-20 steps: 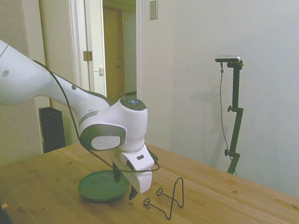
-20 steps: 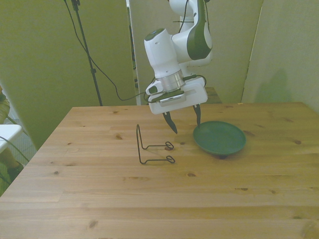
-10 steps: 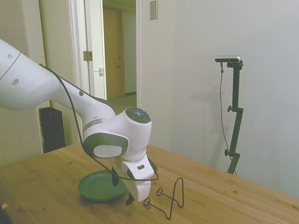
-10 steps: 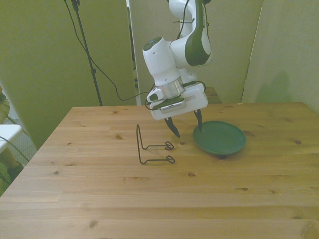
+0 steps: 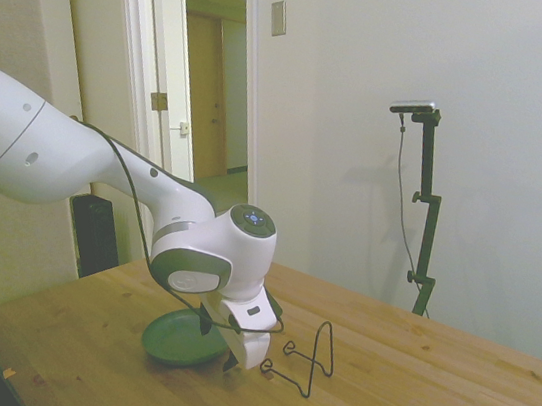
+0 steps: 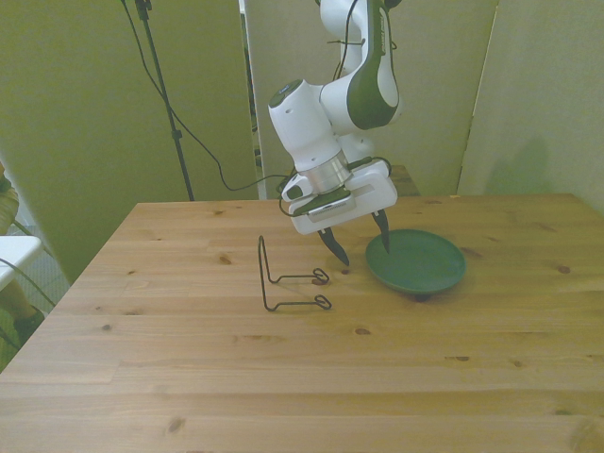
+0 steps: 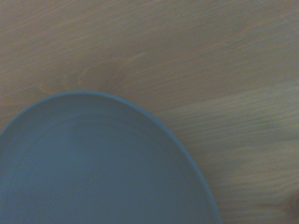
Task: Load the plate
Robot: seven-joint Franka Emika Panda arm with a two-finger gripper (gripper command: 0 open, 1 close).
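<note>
Plate (image 6: 416,261) flat on table (image 6: 283,377), right of centre in front view. My gripper (image 6: 360,247) wide open, empty, straddling near rim. I'd lower squarely, close on rim, avoid wire stand (image 6: 288,280).

— Item: legible text, labels, brands, numbers, signs?
— None that I can read. My arm's casing (image 6: 363,80) has lettering too small to read; the plate (image 6: 420,260), the table (image 6: 283,368) and the wall switch (image 5: 278,17) all show blank.
</note>
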